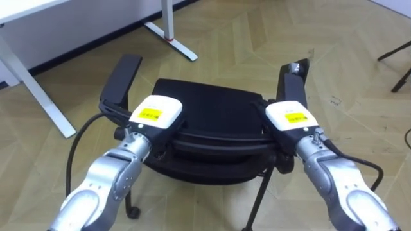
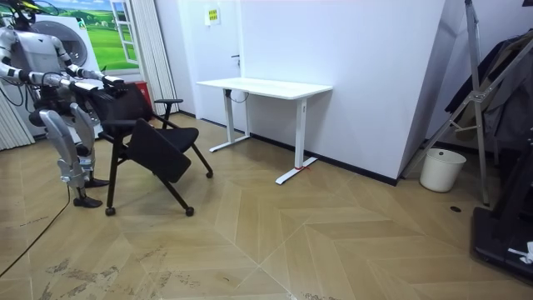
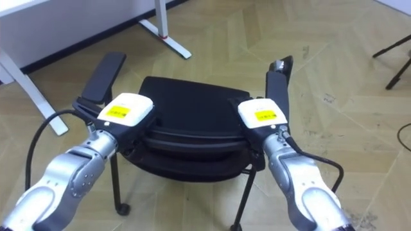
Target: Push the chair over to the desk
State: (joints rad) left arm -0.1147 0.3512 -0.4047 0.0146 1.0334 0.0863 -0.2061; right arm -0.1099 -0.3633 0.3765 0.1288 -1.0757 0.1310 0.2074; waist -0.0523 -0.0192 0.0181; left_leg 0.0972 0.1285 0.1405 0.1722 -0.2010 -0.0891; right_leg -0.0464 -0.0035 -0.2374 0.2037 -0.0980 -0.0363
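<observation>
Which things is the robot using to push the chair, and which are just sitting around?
For the job: chair, left hand, right hand.
Just sitting around: white desk, white bucket.

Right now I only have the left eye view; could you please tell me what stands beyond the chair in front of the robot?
Observer: The white legs you see belong to a desk standing against a white wall, ahead of the chair.
Operator: Thank you. How is the robot standing?
Observer: Upright behind the chair, both arms stretched forward, with the left hand and right hand at its top edge.
Operator: Is anything else near that wall?
Observer: A white bucket stands on the floor past the desk, at the room view's right.
</observation>
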